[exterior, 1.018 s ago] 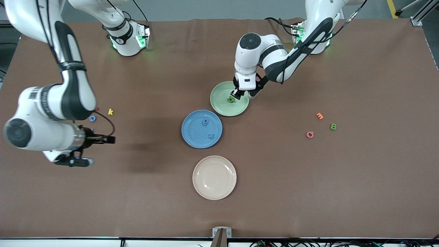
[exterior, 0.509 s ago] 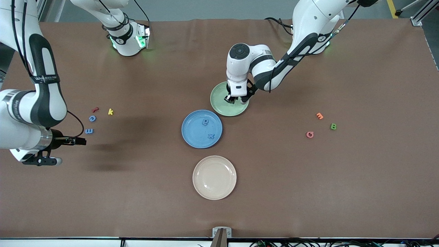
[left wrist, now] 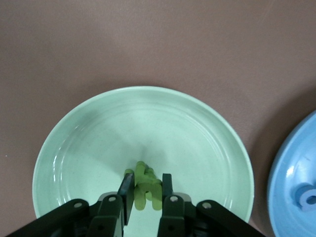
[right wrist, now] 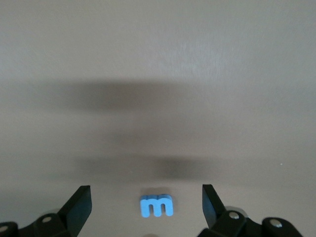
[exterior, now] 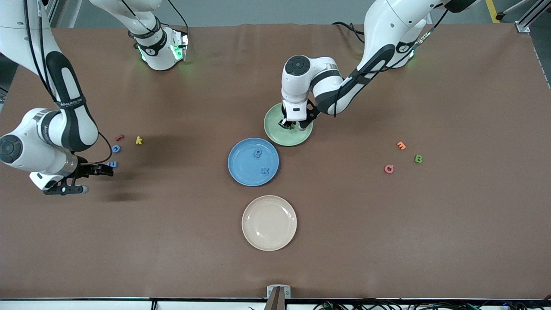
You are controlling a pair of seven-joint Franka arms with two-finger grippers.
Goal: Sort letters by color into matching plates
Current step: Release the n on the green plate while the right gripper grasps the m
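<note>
My left gripper [exterior: 289, 125] is shut on a green letter [left wrist: 144, 181] low over the pale green plate [exterior: 275, 133], whose rim fills the left wrist view [left wrist: 59, 143]. The blue plate [exterior: 242, 165] holds two blue letters [exterior: 257, 152] [exterior: 265, 171]. My right gripper [exterior: 105, 169] stands open over a blue letter m [right wrist: 156, 206] at the right arm's end of the table, one finger on each side of it and apart from it. Another blue letter [exterior: 116, 148] lies just farther from the camera. A green letter B [exterior: 418, 159] lies toward the left arm's end.
A cream plate [exterior: 269, 222] sits nearer the camera than the blue plate. Red [exterior: 119, 137] and yellow [exterior: 138, 140] letters lie near the blue ones. Orange [exterior: 401, 145] and pink [exterior: 388, 168] letters lie beside the green B.
The right arm swung back toward its end of the table, settled over the blue m and opened wider. The left gripper sank lower over the green plate with the green letter.
</note>
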